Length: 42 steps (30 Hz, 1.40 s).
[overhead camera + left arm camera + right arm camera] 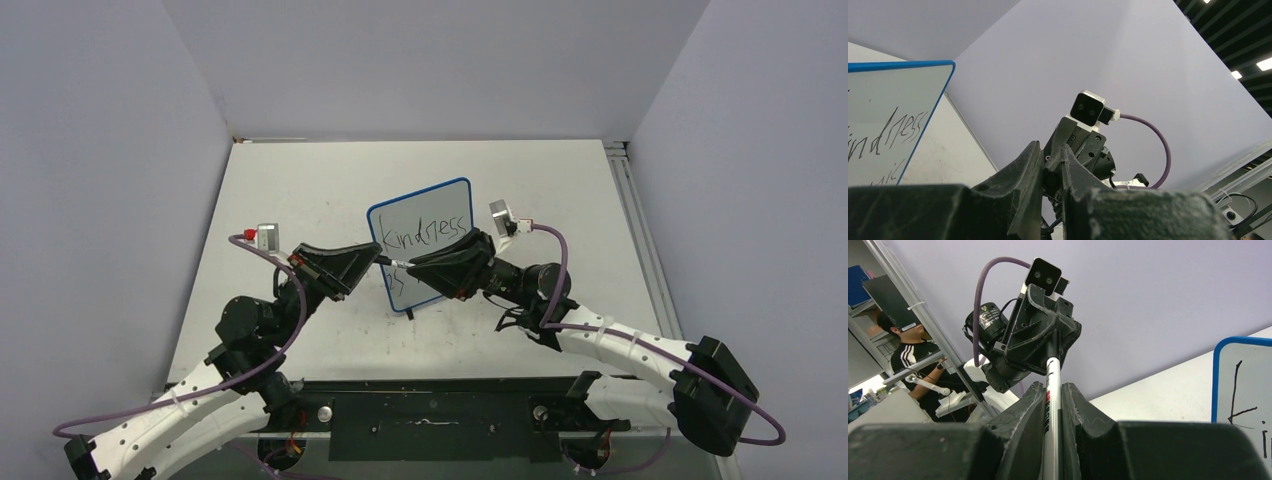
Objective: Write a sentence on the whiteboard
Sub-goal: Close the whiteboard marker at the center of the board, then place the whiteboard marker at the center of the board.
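Whiteboard (430, 203) upright, with left gripper (374, 258) and right gripper (413, 268) both clamped on one white marker (1050, 390) before it.

Pale lavender-grey wall panels (90, 200) are closing in a white table (300, 180) on its left, far and right sides, and a metal rail (640, 235) is running along the table's right edge. Above the right panel, strip lights (1264, 64) are glowing on a dark ceiling. Off to the left, a person (905, 357) in a black shirt with white stripes is showing behind metal shelving (900, 282).
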Motion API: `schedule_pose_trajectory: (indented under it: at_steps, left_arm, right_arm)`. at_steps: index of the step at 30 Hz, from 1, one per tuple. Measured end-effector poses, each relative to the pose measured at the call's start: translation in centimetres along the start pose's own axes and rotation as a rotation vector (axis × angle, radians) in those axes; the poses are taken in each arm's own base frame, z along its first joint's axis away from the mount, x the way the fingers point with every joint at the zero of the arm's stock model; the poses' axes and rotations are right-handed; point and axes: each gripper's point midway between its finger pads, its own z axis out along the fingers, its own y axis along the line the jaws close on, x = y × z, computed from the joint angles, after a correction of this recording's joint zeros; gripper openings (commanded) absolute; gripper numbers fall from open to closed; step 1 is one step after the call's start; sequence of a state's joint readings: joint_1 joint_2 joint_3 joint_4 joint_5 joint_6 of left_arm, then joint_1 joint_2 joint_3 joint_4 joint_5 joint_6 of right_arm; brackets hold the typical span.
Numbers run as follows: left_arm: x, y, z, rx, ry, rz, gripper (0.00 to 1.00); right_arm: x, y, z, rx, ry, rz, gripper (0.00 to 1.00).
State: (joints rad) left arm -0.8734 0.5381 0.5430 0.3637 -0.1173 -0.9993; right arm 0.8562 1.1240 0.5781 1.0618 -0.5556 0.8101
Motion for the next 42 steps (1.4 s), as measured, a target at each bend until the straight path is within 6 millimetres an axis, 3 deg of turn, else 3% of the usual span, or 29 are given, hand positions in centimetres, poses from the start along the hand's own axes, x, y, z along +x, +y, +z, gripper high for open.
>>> schedule_pose_trajectory:
  at_steps: [21, 38, 42]
  left_arm:
    - [-0.3, -1.2, 0.3, 0.026, -0.054, -0.027, 0.0]
    - [-0.3, -1.9, 0.3, 0.047, -0.068, -0.05, 0.0]
    - [-0.4, -1.4, 0.4, -0.013, -0.05, -0.014, 0.29]
  right_arm:
    - [-1.1, 0.6, 0.5, -0.024, -0.025, -0.031, 0.05]
    - [-3.7, 1.3, 2.0, -0.048, -0.099, -0.063, 0.05]
    - [-3.6, 0.8, 1.9, -0.013, -0.089, -0.062, 0.05]
